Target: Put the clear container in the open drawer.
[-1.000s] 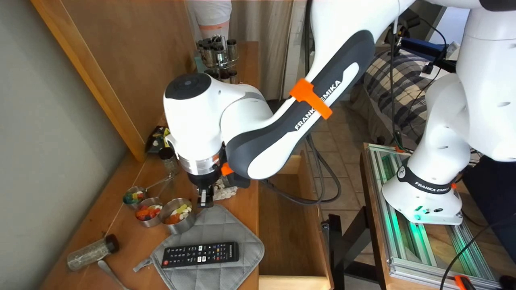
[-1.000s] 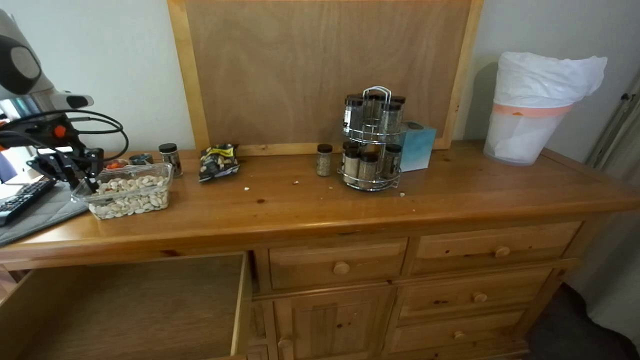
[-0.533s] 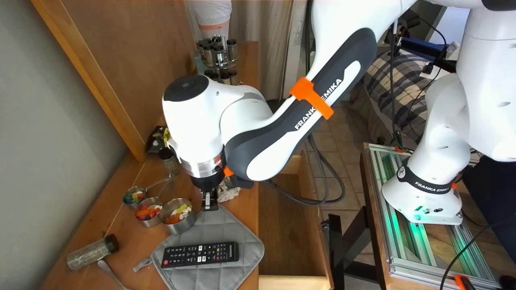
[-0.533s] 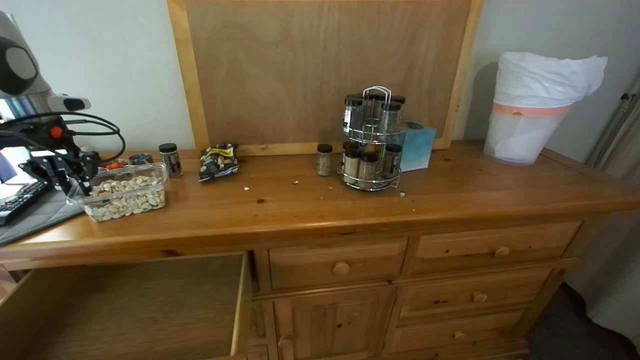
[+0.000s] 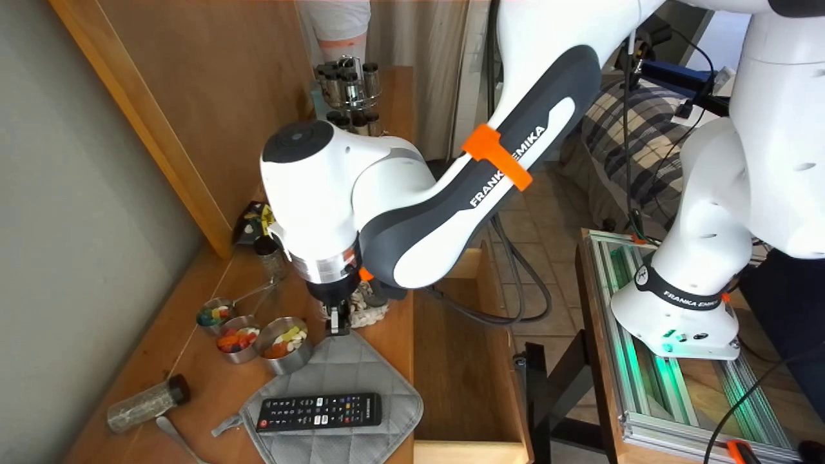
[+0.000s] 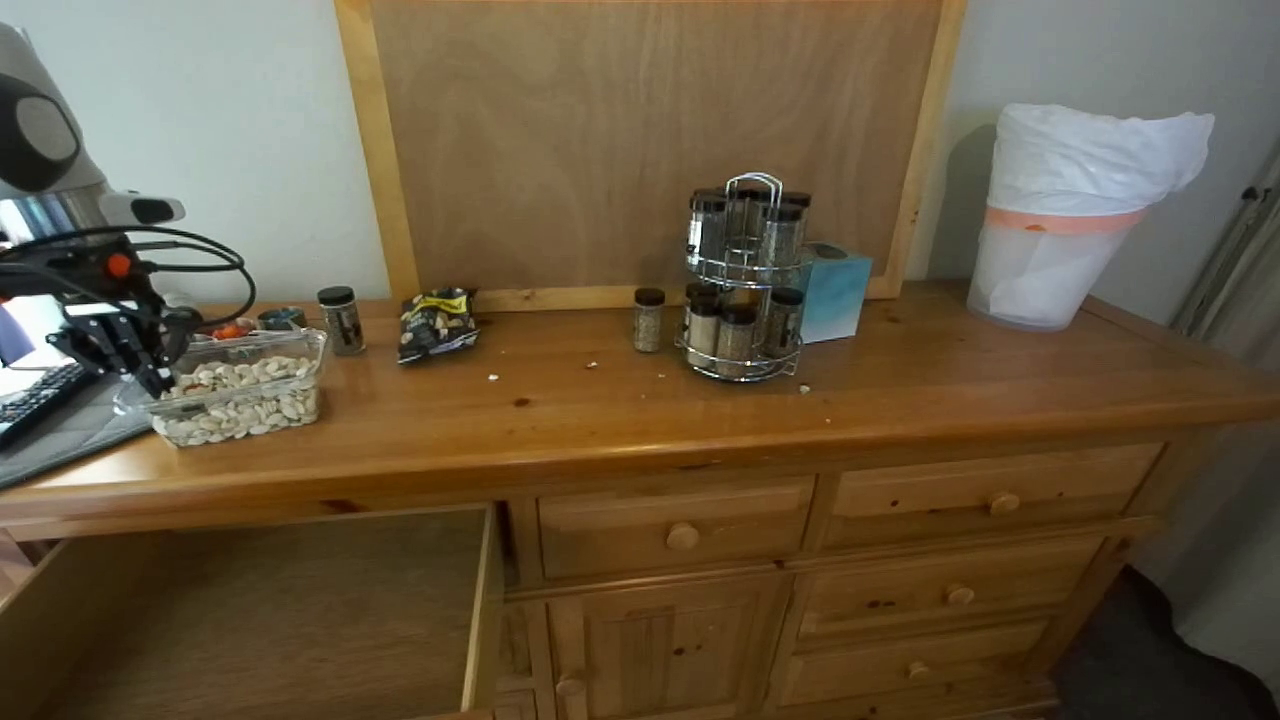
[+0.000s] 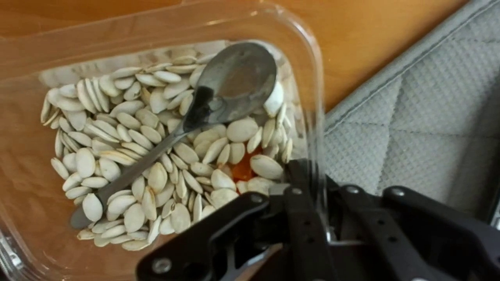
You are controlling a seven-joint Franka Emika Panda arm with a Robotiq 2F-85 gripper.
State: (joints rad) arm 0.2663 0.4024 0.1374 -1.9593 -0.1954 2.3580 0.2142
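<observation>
— Shifted the clear container (image 6: 240,393) slightly nearer the grey pot holder (image 5: 335,367) within the past second, gripper (image 7: 315,177) and all.

— With a real hold, or just a push?

— With a hold, to judge by the wrist view: pinched narrowly onto the wall on the pot-holder side, with one finger (image 7: 297,171) inside and its partner outside.

— Rested on the tabletop (image 6: 600,420), then?

— Apparently so, upright, not yet over the open drawer (image 6: 290,610).

— Extended which way from the grip?

— Away from the pot holder, along the tabletop's length, with nearly everything off to a single side of the pinch. Looked close to square in the wrist view, though cut off at the border; could not name a long axis.

— Same direction as the drawer?

— No, at right angles. Found the drawer past the tabletop's front edge and lower down, beside the container rather than ahead of it.

— So needed what next?

— A lift first, by best guess, then a carry across the edge, then a lowering. Feared a sag at the far end, with seeds (image 7: 156,177) and a spoon (image 7: 197,113) loaded well away from the grip, and so a tilt and a spill.
</observation>
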